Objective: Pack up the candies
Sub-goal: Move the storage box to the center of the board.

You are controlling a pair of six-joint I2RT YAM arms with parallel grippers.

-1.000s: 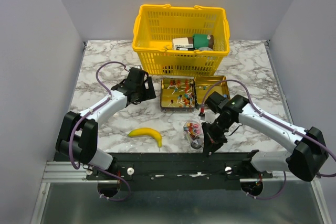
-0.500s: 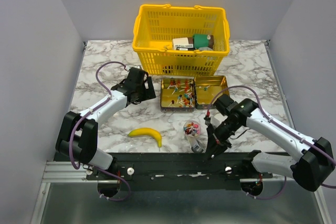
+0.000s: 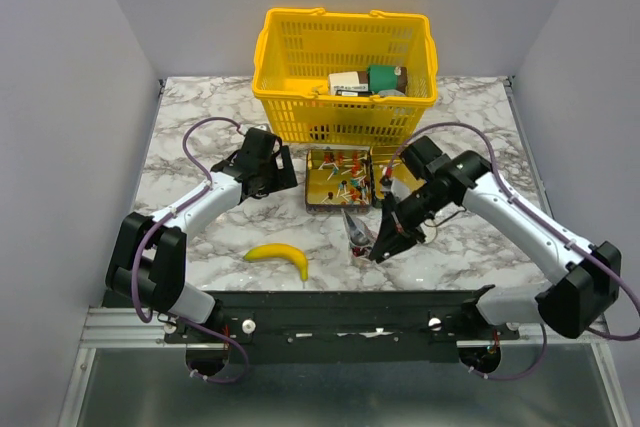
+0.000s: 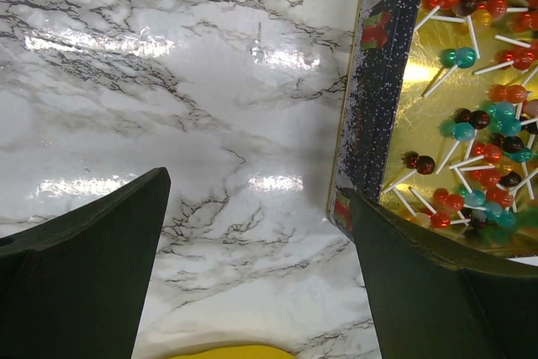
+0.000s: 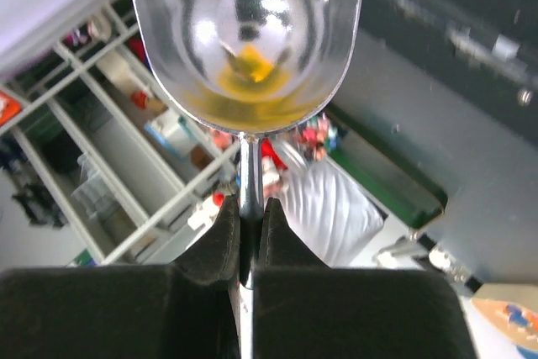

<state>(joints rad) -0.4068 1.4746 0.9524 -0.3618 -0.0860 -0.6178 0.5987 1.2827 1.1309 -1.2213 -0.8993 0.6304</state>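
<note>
The candies [image 3: 340, 182] are small multicoloured lollipops lying in the left half of an open gold tin [image 3: 312, 187]; they also show in the left wrist view [image 4: 479, 124]. My right gripper [image 3: 377, 245] is shut on the thin handle of a shiny metal scoop [image 3: 352, 223], held tilted above the table just in front of the tin. In the right wrist view the scoop bowl [image 5: 244, 31] fills the top, its handle clamped between my fingers [image 5: 220, 237]. My left gripper [image 3: 283, 169] is open and empty beside the tin's left wall [image 4: 370, 107].
A yellow banana [image 3: 280, 255] lies near the front edge, its tip showing in the left wrist view [image 4: 231, 352]. A yellow basket [image 3: 345, 107] with boxes stands behind the tin. The tin's right half [image 3: 412, 155] is partly hidden by my right arm.
My right gripper has lifted the scoop from the small clear candy cup and swung it up and back toward the tin. The left arm has not moved.
</note>
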